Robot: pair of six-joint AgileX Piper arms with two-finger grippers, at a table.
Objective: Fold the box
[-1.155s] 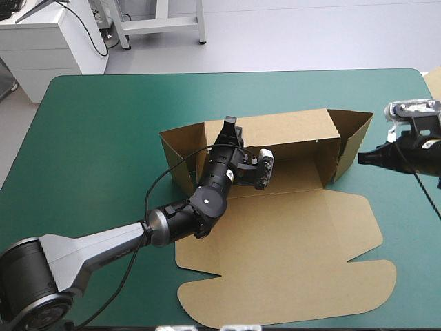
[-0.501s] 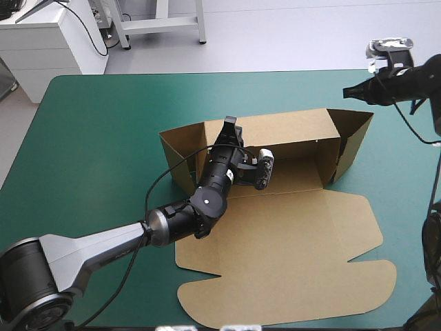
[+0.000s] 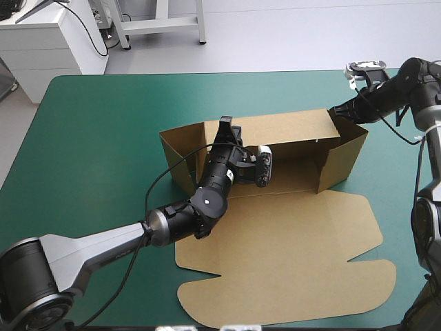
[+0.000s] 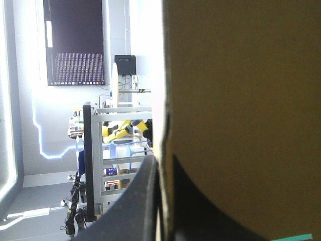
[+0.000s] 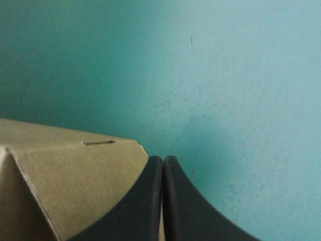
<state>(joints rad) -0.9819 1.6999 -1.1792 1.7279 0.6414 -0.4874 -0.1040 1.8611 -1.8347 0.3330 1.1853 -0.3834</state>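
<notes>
The brown box lies mid-table, its lid flat toward the near edge and its back wall raised. My left gripper reaches from inside the tray and is shut on that wall's top edge. In the left wrist view the board stands between the black fingers of my left gripper. My right gripper is shut and rests against the far top corner of the right end flap. In the right wrist view that gripper forms one arch beside the flap.
The left end wall of the box also stands up. Bare teal-green cover spreads left of the box and along the far edge. The lid's front flaps lie close to the table's near edge.
My right gripper swung from beside the box's right end toward the far edge, then in to the end flap's far corner. That flap turned inward. The left gripper held still.
</notes>
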